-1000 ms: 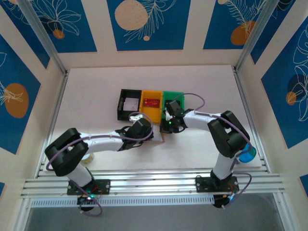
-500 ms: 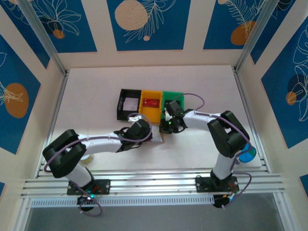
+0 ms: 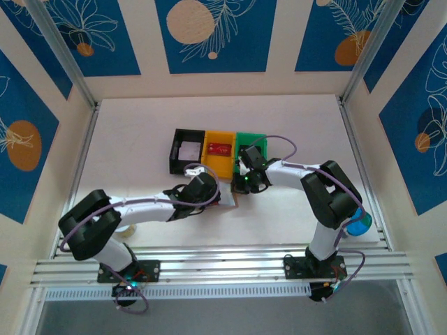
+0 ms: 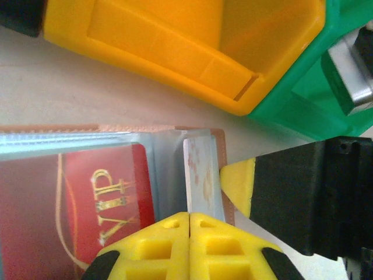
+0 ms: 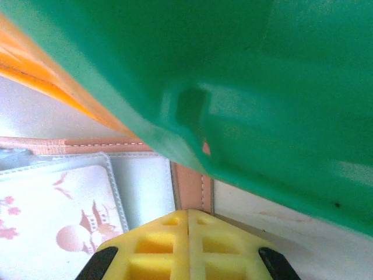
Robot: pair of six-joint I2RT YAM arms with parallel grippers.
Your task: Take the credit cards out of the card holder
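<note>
- Left gripper, fingers pressed together, hovers just above the open card holder; a red card lies in its pocket.
- Right gripper, likewise closed, meets the holder's tan edge beside a white card.
- Just beyond: black bin, yellow bin, green bin.
- White table — blue-patterned walls behind.
</note>
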